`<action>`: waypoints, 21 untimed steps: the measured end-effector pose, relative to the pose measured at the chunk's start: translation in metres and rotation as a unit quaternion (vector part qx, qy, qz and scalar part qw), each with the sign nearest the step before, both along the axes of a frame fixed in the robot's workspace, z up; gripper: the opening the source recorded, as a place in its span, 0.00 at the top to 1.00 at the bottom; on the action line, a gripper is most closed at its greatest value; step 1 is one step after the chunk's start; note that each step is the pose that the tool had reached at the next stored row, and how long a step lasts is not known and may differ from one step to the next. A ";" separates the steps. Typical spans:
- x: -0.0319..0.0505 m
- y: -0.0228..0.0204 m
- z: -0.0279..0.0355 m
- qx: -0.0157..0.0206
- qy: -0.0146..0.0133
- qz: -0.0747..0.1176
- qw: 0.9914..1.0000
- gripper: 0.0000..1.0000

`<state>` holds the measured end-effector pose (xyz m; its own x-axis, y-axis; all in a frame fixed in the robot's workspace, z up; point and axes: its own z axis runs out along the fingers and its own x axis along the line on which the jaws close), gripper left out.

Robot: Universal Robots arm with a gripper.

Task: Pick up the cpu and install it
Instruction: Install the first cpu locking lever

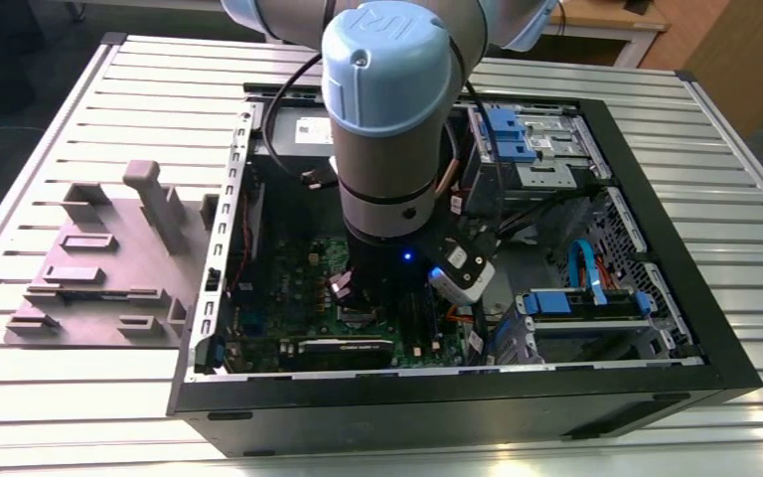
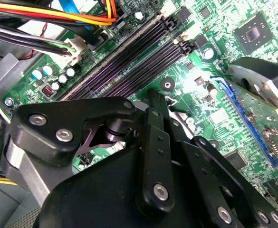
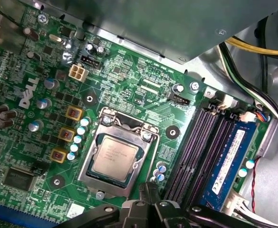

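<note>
Chip (image 3: 115,156): in the first wrist view, the silvery square lies flat inside its socket on the green board, so by the look of it the seating is done.
Socket frame (image 3: 150,156): a metal frame borders the chip on all sides; whether it is latched down cannot be told.
Gripper (image 3: 146,202): in the first wrist view the dark fingertips come to a narrow point just beside the socket's edge, apart from the chip and holding nothing; they appear pressed together, a pose that suits pushing a small part rather than carrying one.
Memory slots (image 3: 192,154): long dark slots run just beside the socket, one carrying a blue stick (image 3: 229,161).
Board (image 2: 210,23): in the second wrist view the green board lies under the black finger links.
Arm (image 1: 392,119): in the exterior view it reaches straight down into the open computer case (image 1: 647,383), over the board.
Grey fixture (image 1: 103,263): stands on the slatted table (image 1: 64,427) toward the exterior view's left, well apart from the gripper.
</note>
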<state>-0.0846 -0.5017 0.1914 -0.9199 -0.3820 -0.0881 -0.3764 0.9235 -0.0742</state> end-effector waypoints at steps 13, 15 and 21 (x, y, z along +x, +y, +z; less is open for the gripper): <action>-0.0002 0.0001 0.0123 0.000 0.000 -0.004 1.000 0.90; -0.0002 0.0000 0.0147 0.000 0.000 -0.005 1.000 0.90; -0.0002 0.0000 0.0249 0.000 0.000 -0.009 1.000 0.90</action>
<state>-0.0848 -0.5017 0.2163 -0.9266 -0.3656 -0.0882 -0.3600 0.9300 -0.0740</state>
